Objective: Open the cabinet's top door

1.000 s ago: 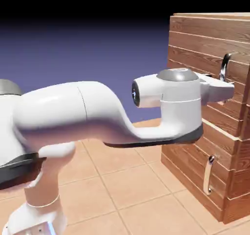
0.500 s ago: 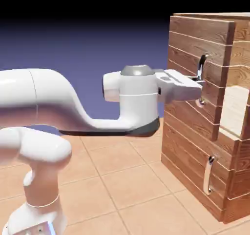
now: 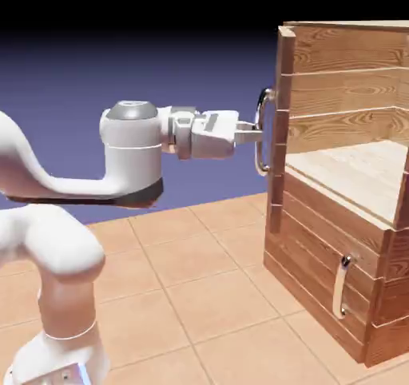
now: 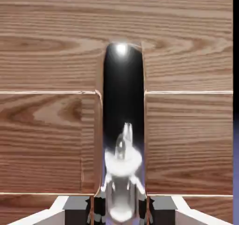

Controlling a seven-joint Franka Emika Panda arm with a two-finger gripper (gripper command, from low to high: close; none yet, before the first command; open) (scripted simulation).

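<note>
The cabinet [image 3: 335, 240] of reddish-brown planks stands at the right of the exterior view. Its top door [image 3: 277, 136] is swung far out and shows almost edge-on, baring the pale wood interior [image 3: 359, 168]. My gripper [image 3: 254, 134] reaches level from the left and is shut on the door's long curved silver handle [image 3: 261, 128]. In the hand view the door's planks [image 4: 51, 56] fill the picture. The handle [image 4: 122, 126] runs up the middle there, clamped at the bottom by my gripper [image 4: 122, 205].
Below the open compartment is the shorter front panel with its short silver handle [image 3: 342, 286], closed. The arm's thick white links [image 3: 48, 248] fill the lower left above the tan tiled floor [image 3: 192, 295].
The hand has drawn back to the left with the handle in its grip. The top door has swung from nearly closed to wide open, uncovering the inside.
</note>
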